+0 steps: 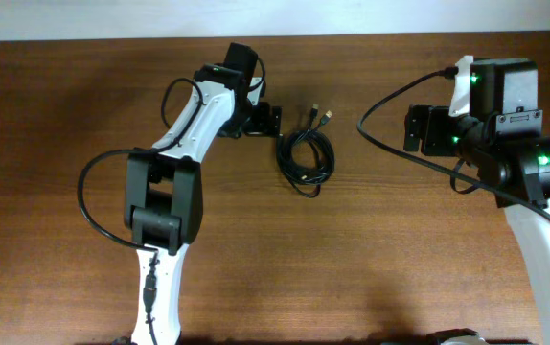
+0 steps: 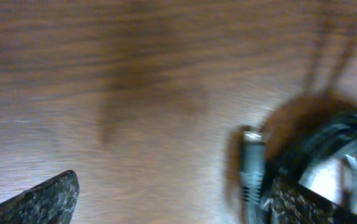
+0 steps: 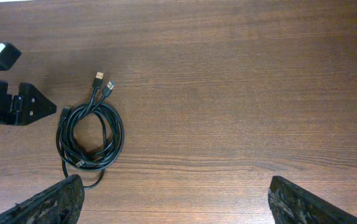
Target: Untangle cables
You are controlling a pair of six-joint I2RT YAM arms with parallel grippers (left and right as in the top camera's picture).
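The cables [image 1: 306, 155] are thin black cords coiled together in a loop on the brown table, with two plug ends [image 1: 321, 114] pointing away at the far side. My left gripper [image 1: 267, 119] is open and low, just left of the coil's top. In the blurred left wrist view a grey plug [image 2: 252, 163] and dark loops [image 2: 340, 140] lie by the right finger, with bare wood between the fingers [image 2: 172, 199]. My right gripper [image 3: 172, 199] is open, raised at the right. Its view shows the coil [image 3: 90, 137] and the left gripper [image 3: 23, 104].
The brown wooden table [image 1: 371, 240] spreads around the coil. The left arm [image 1: 165, 192] stretches from the near edge to the far middle. The right arm [image 1: 515, 144] with its thick black wire [image 1: 400, 144] stands at the right. A pale wall edge runs along the far side.
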